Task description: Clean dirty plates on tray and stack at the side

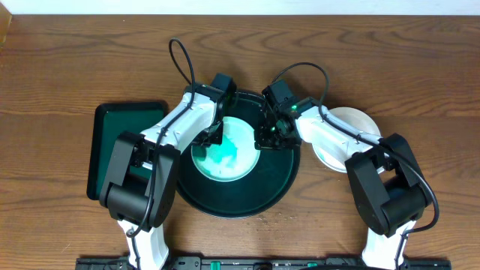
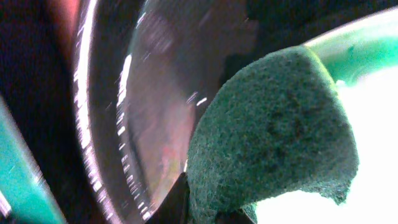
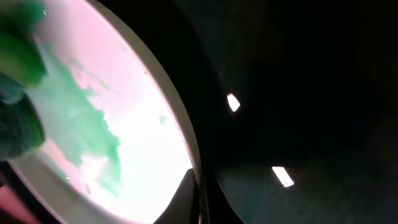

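A white plate (image 1: 229, 166) with a teal-green smear lies in the round black-green tray (image 1: 281, 184). My left gripper (image 1: 213, 135) is shut on a dark green sponge (image 2: 273, 130) that presses on the plate's left part (image 2: 373, 162). My right gripper (image 1: 265, 136) is shut on the plate's right rim. In the right wrist view its fingers (image 3: 200, 199) pinch the rim, the smeared plate (image 3: 143, 130) fills the left, and the sponge (image 3: 15, 118) shows at the far left edge. A clean white plate (image 1: 352, 124) lies on the table right of the tray, partly under my right arm.
A smaller rectangular dark-green tray (image 1: 112, 142) lies left of the round tray, partly under my left arm. The wooden table (image 1: 67, 60) surrounds everything. Both arms reach in over the round tray from either side.
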`<action>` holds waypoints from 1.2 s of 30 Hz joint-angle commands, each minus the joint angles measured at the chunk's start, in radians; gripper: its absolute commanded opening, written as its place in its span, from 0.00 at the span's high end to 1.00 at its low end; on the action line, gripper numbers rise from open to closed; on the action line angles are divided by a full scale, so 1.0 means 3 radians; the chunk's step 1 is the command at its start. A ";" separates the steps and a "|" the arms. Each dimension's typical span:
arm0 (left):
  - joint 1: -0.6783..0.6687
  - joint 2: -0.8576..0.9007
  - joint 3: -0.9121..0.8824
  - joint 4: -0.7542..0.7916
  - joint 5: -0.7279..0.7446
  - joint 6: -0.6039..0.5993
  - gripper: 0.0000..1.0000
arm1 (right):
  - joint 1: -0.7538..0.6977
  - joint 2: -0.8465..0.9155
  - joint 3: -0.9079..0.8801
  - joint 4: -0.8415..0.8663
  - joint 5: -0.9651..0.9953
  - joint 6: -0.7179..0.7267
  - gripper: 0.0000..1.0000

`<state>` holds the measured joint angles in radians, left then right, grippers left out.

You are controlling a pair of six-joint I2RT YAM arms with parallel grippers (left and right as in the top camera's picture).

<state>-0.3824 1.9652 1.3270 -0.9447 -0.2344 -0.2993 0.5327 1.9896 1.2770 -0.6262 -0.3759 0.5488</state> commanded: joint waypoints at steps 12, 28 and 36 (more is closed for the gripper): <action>0.0195 -0.0613 0.0500 -0.0554 0.0582 0.0122 0.93 | -0.0053 0.0045 0.0019 -0.0058 0.0178 0.0010 0.99; 0.1565 -0.1272 0.0490 -0.0586 0.0622 0.0121 0.93 | -0.0015 0.0089 0.0020 0.0046 0.0154 -0.0027 0.76; 0.1745 -0.1141 0.0490 -0.0587 0.0624 0.0121 0.93 | 0.0019 0.0090 0.0045 0.0057 0.0167 -0.0100 0.93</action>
<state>0.1352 1.6073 1.4704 -1.1187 -0.0536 -0.2798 0.5323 2.0022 1.2816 -0.6083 -0.3367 0.5343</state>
